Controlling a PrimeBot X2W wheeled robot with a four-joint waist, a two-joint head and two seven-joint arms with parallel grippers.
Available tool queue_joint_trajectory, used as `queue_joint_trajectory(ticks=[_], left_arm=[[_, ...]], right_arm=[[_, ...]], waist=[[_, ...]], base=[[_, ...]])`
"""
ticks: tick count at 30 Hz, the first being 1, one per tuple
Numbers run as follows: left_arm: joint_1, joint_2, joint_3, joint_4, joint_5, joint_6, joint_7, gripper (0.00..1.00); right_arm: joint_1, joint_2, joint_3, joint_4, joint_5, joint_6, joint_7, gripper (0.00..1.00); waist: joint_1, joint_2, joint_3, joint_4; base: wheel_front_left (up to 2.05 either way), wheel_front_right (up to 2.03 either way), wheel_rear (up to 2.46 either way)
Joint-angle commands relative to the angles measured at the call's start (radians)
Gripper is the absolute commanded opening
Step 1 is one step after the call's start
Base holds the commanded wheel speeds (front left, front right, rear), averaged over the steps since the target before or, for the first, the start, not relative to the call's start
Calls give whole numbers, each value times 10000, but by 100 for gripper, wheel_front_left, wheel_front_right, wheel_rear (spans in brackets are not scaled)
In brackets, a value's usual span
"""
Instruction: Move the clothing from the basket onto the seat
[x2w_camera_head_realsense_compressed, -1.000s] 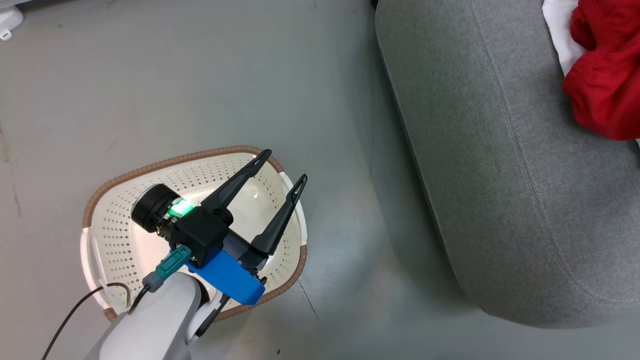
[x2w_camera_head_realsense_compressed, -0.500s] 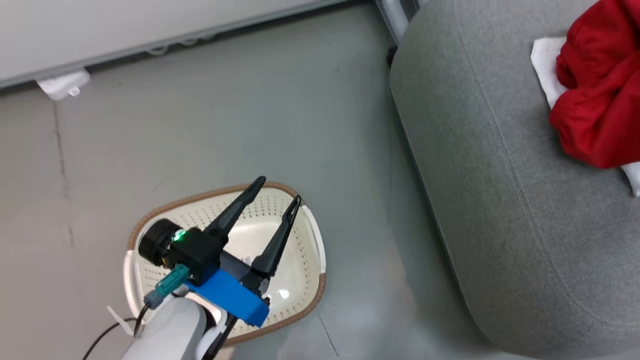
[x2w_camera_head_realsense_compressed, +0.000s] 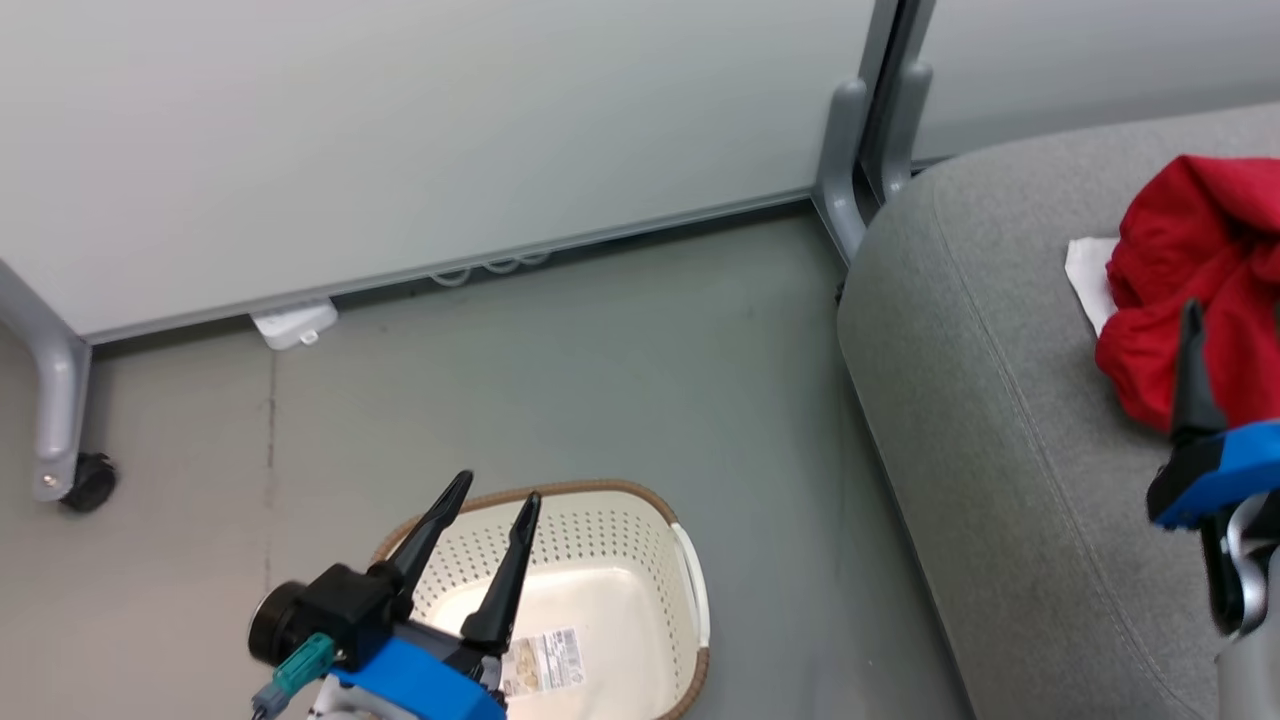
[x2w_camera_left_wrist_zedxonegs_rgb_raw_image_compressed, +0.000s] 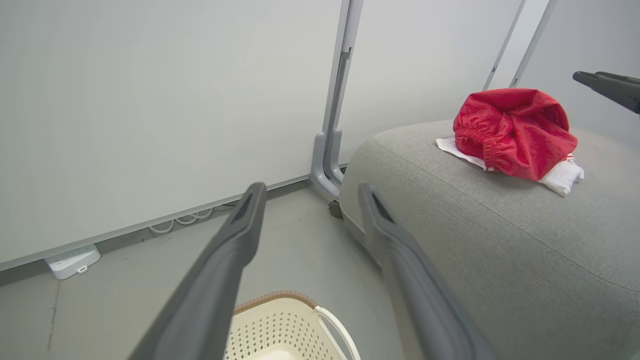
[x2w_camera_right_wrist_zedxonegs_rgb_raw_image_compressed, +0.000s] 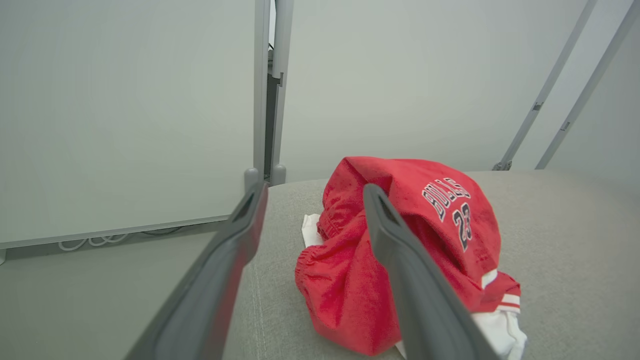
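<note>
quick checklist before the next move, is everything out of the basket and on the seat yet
1. Basket emptied: ok for the part in view, just a label on its floor; the near side is hidden behind the left tool.
2. Clothing on the seat: ok, a red pile with a white striped piece beneath.
3. Pile back from the seat's rounded edge: ok.
4. Left tool open and empty: ok.
5. Right tool open and empty: ok.

left gripper (x2w_camera_head_realsense_compressed: 497, 490) has two long skinny black fingers (x2w_camera_head_realsense_compressed: 500, 590) tapering to points, chunky blue bracket (x2w_camera_head_realsense_compressed: 420, 685) at the base, round black cylinder (x2w_camera_head_realsense_compressed: 270, 625), little teal connector (x2w_camera_head_realsense_compressed: 305, 665) beside it, right gripper (x2w_camera_right_wrist_zedxonegs_rgb_raw_image_compressed: 315, 187) same deal, pale grey forearm (x2w_camera_head_realsense_compressed: 1245, 690)
</note>
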Motion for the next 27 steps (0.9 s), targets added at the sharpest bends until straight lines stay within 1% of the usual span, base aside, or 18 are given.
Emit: queue_joint_trajectory(ticks=[1,6,11,18,23,27], left_arm=[[225,4,167,40,24,4,-31,100],[828,-166,823,169,84,4,-30,100],[1251,-399,1615,259,157,4,-30,100],[1696,-600,2497,464,294,4,-31,100],[1855,-705,3014,607,365,4,-30,100],[1966,-738,3241,703,425,4,-30,100]], right_arm=[[411,102,147,-319,131,-11,106,100],[1893,347,705,-1895,543,-11,515,100],[3019,690,1269,-2723,835,-11,634,100],[3946,1138,1992,-2933,727,-11,409,100],[4389,1351,2290,-2833,696,-11,146,100],[4544,1442,2356,-2711,685,-11,39,100]], waist=[[3,0,-446,312],[3,0,-887,634],[3,0,-1117,882],[3,0,-1397,1170],[3,0,-1537,1419],[3,0,-1599,1546]], base=[[0,0,0],[0,0,0],[0,0,0],[0,0,0],[0,0,0],[0,0,0]])
